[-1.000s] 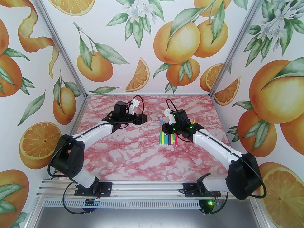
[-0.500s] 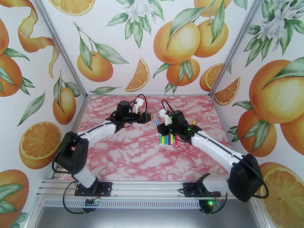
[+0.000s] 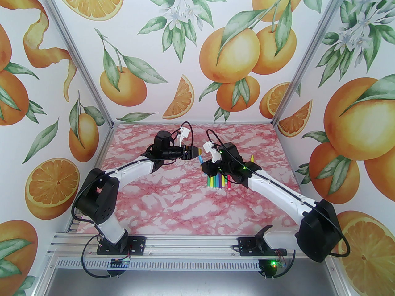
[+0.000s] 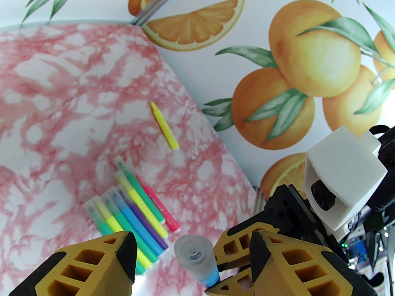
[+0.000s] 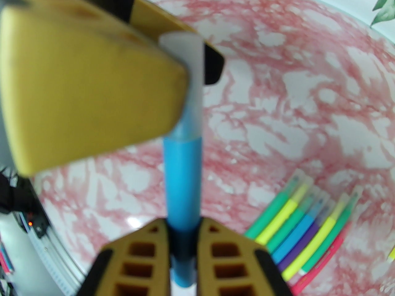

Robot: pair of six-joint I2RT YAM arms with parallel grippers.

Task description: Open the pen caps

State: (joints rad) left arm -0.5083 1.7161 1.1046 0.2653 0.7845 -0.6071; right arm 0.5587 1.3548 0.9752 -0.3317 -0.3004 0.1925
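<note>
Right hand [image 5: 183,227] over pink-marble table [image 3: 172,202]

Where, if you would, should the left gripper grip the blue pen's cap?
I'd grip the translucent cap across its sides, coming head-on along the pen's axis: the right gripper holds the blue barrel, cap end pointing at the left gripper.

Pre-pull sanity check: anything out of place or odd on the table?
One yellow marker lies alone on the table, toward its far right, apart from the row of markers lying side by side. Nothing looks spilled or broken. The right end effector holds the blue pen off the table.
</note>
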